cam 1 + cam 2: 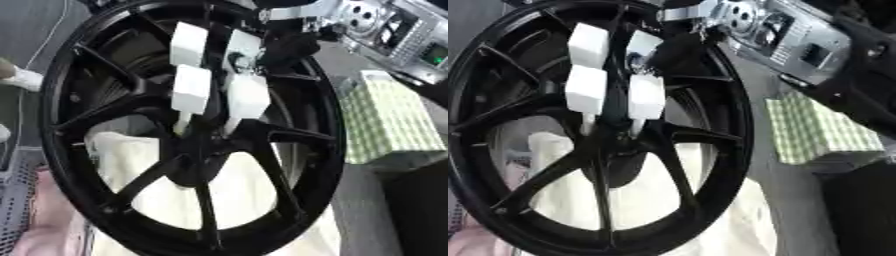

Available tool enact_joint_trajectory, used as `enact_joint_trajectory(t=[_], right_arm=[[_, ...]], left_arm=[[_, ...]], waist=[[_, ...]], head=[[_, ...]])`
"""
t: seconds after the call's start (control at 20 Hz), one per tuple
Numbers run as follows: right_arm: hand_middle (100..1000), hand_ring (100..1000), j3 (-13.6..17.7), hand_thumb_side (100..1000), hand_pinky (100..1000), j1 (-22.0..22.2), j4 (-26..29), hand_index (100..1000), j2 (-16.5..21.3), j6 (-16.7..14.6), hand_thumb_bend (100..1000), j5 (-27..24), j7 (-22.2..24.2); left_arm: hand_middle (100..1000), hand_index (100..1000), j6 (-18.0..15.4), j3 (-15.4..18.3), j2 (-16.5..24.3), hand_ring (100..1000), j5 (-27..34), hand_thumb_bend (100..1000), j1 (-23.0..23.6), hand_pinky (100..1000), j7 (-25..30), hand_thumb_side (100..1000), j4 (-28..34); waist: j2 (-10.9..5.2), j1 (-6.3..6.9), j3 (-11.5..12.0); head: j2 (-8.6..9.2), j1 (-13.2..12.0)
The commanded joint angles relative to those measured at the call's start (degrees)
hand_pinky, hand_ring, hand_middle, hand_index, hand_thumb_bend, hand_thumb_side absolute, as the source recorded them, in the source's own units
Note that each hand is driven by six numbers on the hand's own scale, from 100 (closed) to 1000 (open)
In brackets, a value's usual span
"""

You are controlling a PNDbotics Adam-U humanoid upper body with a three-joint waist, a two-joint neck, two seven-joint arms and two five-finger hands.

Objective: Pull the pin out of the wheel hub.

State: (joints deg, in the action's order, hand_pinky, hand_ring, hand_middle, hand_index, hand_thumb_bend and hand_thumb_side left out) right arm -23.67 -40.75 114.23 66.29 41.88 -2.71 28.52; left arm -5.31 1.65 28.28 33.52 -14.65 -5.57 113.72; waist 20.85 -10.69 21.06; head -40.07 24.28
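At the left edge lies a grey mesh basket (16, 210) with pink cloth (52, 225) beside it. The black wheel (66, 125) lies flat and fills most of the view, its spokes meeting at the hub (199, 165), with pale cloth (241, 192) beneath it. The right hand (214, 85) comes in from the upper right and reaches down over the spokes, its dark fingers (191, 90) at one of four white blocks that stand on pale stems at the hub. I cannot make out the pin itself, nor tell whether the fingers are pinching anything. Judging by this, the pull is not shown as done; the hand is at the hub, and gripping and drawing the pin out is left. The spokes crowd the fingers. To the right, a green checked box (394, 120) sits clear of the work. The left hand is not visible.
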Motion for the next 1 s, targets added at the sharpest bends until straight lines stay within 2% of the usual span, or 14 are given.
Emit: enact_joint_trajectory(t=[0.05,0.3,0.35,0.5,0.9,1.0], right_arm=[[732,903,0.8,488,825,-0.5,0.4,896,1.0,8.5,100,0.5,7.5],[695,886,0.9,481,815,-0.5,0.4,879,0.9,8.6,100,0.7,6.5],[654,860,0.9,453,802,-0.5,0.4,863,1.0,8.7,100,0.8,6.3],[606,835,0.9,426,788,-0.5,0.4,837,0.9,8.8,100,1.4,5.6],[582,776,0.9,302,761,-0.5,0.4,805,0.9,9.1,100,1.9,5.1],[573,756,1.2,305,745,-0.1,0.4,794,1.1,9.0,100,1.8,4.9]], left_arm=[[630,793,0.0,0.2,0.9,643,0.0,144,-0.5,789,0.3,724,0.9],[630,793,0.0,0.1,0.9,643,-0.1,144,-0.5,789,0.4,725,0.9],[630,793,0.0,0.1,0.9,644,-0.1,142,-0.5,789,0.4,725,0.9],[631,793,0.0,0.1,0.8,644,0.0,144,-0.5,789,0.4,726,0.9],[632,793,0.0,0.1,0.9,645,0.0,144,-0.5,788,0.6,726,0.9],[632,793,0.0,0.1,0.9,645,0.0,146,-0.5,788,0.6,726,0.9]], waist=[[-0.70,0.53,0.1],[-0.60,0.50,0.2],[-0.58,0.49,0.3],[-0.54,0.46,0.3],[-0.57,0.47,0.2],[-0.57,0.47,0.2]], head=[[0.89,0.2],[0.89,0.2],[0.88,0.2],[0.87,0.3],[0.84,0.3],[0.86,0.3]])
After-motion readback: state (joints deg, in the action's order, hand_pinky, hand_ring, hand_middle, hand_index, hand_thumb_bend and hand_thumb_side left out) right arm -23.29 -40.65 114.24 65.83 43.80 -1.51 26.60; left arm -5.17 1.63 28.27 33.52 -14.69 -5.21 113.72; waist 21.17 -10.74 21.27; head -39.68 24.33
